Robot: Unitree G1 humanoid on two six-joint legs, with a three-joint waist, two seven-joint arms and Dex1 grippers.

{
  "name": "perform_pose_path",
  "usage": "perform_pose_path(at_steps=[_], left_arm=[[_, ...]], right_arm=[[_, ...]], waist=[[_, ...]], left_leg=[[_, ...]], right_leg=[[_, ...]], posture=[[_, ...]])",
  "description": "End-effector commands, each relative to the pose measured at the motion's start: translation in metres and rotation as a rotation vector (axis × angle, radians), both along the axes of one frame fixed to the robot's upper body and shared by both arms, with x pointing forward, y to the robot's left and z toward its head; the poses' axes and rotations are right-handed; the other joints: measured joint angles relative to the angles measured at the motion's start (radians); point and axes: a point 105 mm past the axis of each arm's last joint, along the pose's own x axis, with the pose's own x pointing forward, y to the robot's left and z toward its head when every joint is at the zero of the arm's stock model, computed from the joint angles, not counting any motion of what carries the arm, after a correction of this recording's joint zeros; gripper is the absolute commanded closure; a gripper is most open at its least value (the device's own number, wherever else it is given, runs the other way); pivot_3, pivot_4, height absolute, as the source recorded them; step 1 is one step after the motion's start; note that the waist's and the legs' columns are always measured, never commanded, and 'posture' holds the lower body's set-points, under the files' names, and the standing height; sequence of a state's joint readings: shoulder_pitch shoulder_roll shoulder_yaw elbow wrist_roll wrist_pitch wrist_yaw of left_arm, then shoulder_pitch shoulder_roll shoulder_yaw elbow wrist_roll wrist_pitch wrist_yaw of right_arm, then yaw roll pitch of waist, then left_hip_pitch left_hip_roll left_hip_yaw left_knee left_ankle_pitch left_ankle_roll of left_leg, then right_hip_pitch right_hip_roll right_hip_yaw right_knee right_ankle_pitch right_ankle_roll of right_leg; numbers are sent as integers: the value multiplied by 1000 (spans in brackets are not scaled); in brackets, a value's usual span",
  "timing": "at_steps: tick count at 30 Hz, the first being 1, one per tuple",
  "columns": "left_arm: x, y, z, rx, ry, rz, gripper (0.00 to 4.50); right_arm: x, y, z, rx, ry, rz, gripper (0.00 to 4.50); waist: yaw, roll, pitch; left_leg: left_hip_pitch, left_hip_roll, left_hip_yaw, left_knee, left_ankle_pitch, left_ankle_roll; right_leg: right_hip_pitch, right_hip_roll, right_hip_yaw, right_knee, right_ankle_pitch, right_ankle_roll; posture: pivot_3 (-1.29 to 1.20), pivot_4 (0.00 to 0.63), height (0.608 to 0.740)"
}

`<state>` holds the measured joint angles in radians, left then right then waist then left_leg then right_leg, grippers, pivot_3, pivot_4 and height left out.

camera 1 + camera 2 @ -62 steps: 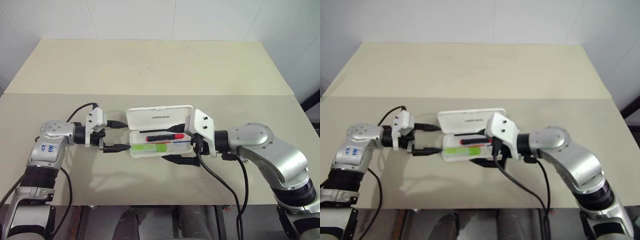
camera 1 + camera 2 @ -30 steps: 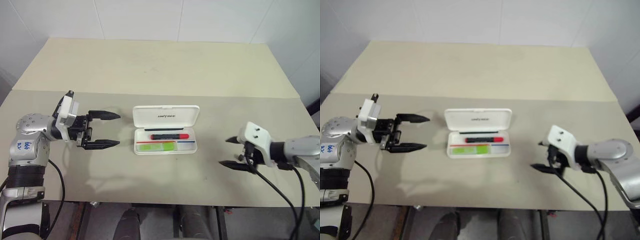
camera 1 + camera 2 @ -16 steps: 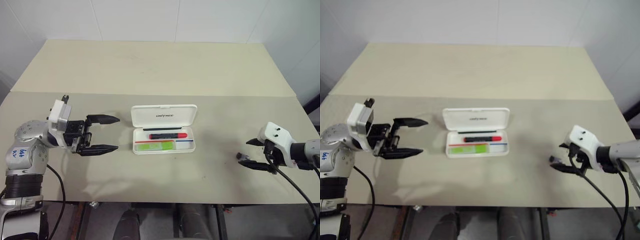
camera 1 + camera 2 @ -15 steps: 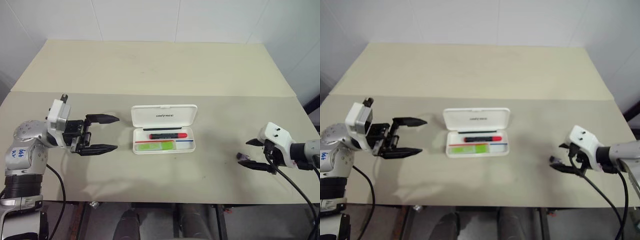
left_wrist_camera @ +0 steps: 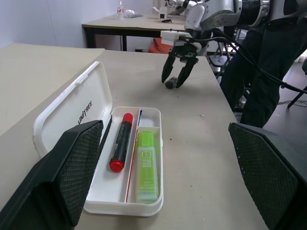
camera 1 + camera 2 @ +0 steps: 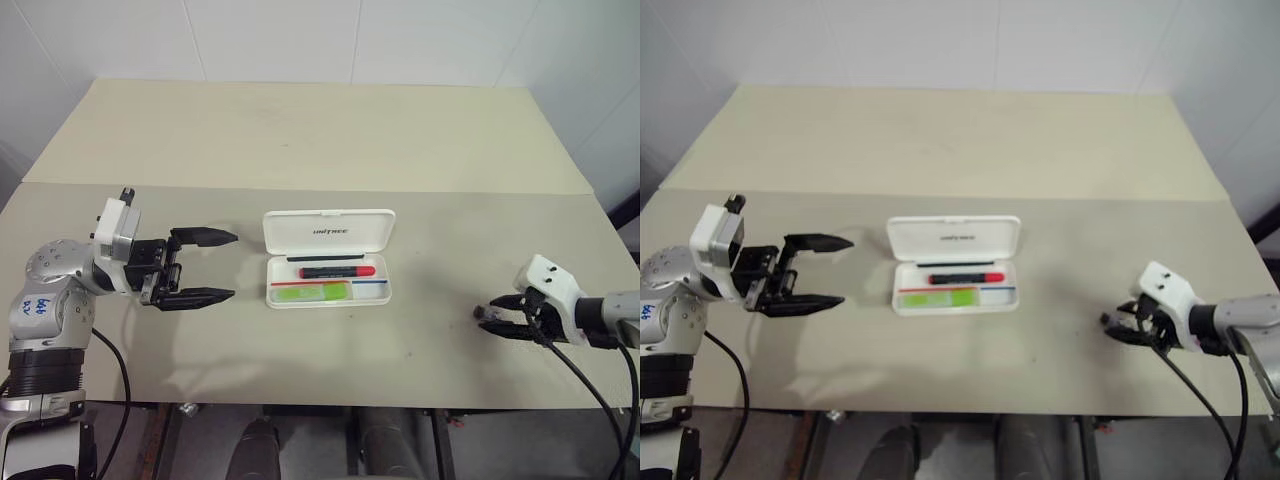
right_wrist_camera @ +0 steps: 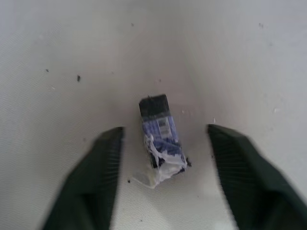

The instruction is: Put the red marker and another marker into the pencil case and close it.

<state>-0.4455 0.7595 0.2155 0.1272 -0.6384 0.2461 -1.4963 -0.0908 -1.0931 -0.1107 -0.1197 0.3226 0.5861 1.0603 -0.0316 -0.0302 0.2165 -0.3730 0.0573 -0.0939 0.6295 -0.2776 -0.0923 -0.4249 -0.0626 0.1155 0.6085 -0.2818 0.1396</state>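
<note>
R gripper (image 6: pixel 497 321): jaws partly apart, straddling a small dark grey bit (image 7: pixel 159 134) w/ a scrap of white wrapping on it; in the right wrist view the bit lies on the counter (image 6: pixel 300 150) between the two fingers, touching neither. Fingers angle down toward the surface, near the counter's right edge, twd the front right corner. A black cable runs back from the wrist.

L gripper (image 6: pixel 205 266): jaws wide apart, nothing between them, held level above the counter & pointing twd the case from the left-edge side. Well apart from the case, not touching it.

Pencil case (image 6: pixel 328 232) sits about mid-counter, nearer the front edge than the back, betw. the two grippers & clear of both. Lid open, standing up on the far side, "UNITREE" lettering on its inner face. Red marker (image 6: pixel 336 271) lies in the tray's rear compartment, lengthwise, black part twd the left edge, red part twd the right. Green highlighter (image 6: pixel 313 291) lies in the front compartment, lengthwise, parallel to the red marker, just beside it, w/ a thin divider and a red stripe between. Right end of the tray shows a blue stripe.

Counter is a pale beige top w/ a seam running across it left to right behind the case. White wall behind the back edge.
</note>
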Motion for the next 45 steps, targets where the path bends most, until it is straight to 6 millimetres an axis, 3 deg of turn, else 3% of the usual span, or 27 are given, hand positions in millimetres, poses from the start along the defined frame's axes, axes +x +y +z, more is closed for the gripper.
perform_pose_path(at_steps=[1,4,10,14,18,25,32,44,45], left_arm=[[0,-2,7,17,-42,-7,0],[0,-3,7,20,-42,-10,0],[0,-4,7,11,-43,-20,0],[2,-5,8,7,-43,-24,0],[4,-7,9,6,-46,-25,0],[5,-10,8,2,-50,-28,0],[1,-6,6,3,-45,-7,0],[-4,-6,4,5,-42,17,0],[-4,-6,4,6,-42,17,0]], right_arm=[[0,3,2,-16,-27,14,3133],[0,4,7,-17,-44,17,4100],[6,16,30,-2,-121,59,4148],[22,52,68,34,-255,154,4148],[25,97,81,51,-297,304,4148],[32,139,69,4,-278,464,4148],[44,157,53,-48,-261,553,4148],[43,181,51,-24,-262,652,4148],[42,181,50,-28,-259,655,3799]], waist=[[0,0,0],[-1,0,0],[-1,0,0],[-9,0,0],[-17,0,0],[-18,0,0],[-23,0,0],[-24,0,0],[-24,0,0]], left_leg=[[0,0,0,0,0,0],[0,0,0,0,0,0],[1,0,0,0,0,0],[1,0,0,0,0,0],[2,1,0,-1,1,-1],[-1,0,0,-2,0,-1],[-1,1,0,-3,0,0],[-1,1,0,-2,0,0],[-1,1,0,-2,0,0]], right_leg=[[0,0,0,0,0,0],[0,0,0,0,0,0],[0,0,0,0,0,0],[0,0,1,0,1,0],[1,1,0,0,1,-1],[-1,0,0,0,8,13],[-2,0,-1,0,8,13],[-2,0,-1,2,8,13],[-2,0,-1,2,8,13]], posture=[[0,150,740],[0,150,740],[0,150,740],[0,150,740],[0,150,740],[0,150,740],[0,150,740],[0,150,740],[0,150,740]])
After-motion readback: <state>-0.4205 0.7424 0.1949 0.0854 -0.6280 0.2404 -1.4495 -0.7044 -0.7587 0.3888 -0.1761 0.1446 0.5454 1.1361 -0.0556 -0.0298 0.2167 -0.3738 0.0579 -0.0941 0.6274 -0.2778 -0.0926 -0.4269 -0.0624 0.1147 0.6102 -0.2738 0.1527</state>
